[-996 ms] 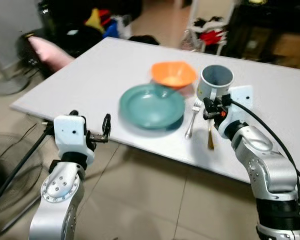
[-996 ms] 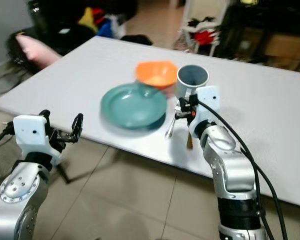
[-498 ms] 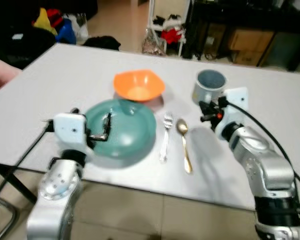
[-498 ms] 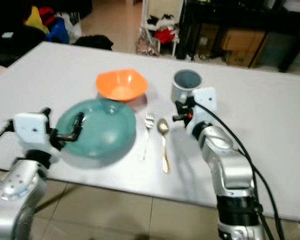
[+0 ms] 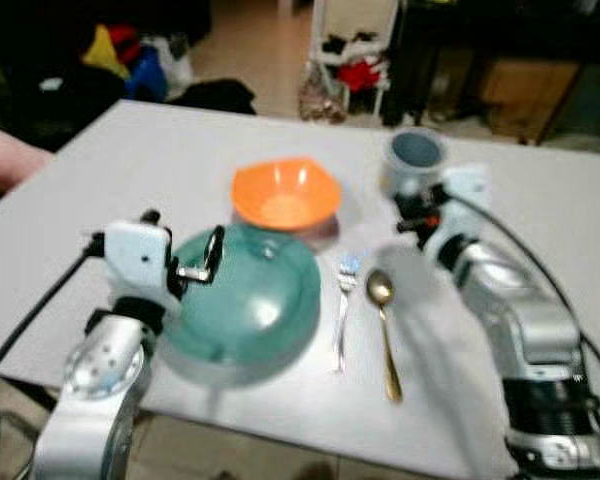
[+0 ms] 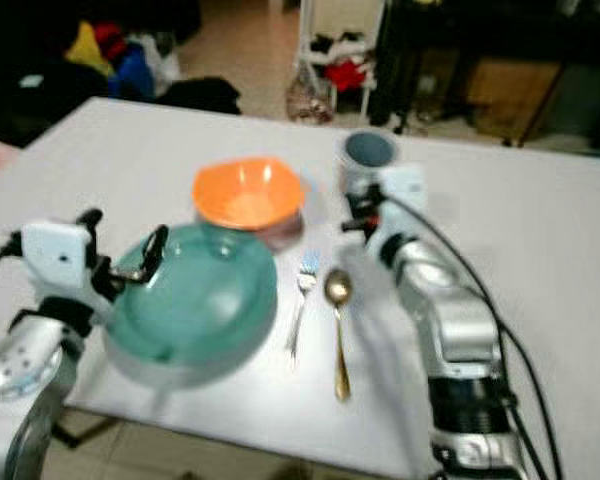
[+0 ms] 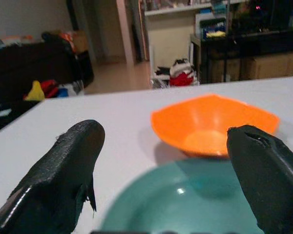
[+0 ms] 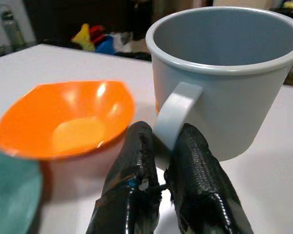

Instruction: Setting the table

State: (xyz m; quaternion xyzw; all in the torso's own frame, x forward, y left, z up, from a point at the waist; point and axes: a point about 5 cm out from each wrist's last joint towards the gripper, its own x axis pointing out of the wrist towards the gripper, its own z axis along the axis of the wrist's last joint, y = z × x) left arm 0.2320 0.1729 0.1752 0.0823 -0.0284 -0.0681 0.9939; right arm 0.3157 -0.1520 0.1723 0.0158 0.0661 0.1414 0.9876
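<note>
Grey mug [image 8: 224, 78] is pinched by its handle in the right claw [image 8: 161, 161], now set beyond the spoon [image 5: 385, 330]; left claw [image 7: 166, 161] hovers wide open, empty, over the teal plate [image 5: 245, 310].

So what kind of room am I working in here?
Most likely a dining area in a lived-in home. A white table carries a place setting: teal plate, orange bowl, fork, spoon and grey mug. Behind it, tiled floor and dark shelving with cardboard boxes.

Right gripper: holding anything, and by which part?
The right gripper pinches the grey mug by its handle. The left gripper is open, holding nothing.
</note>
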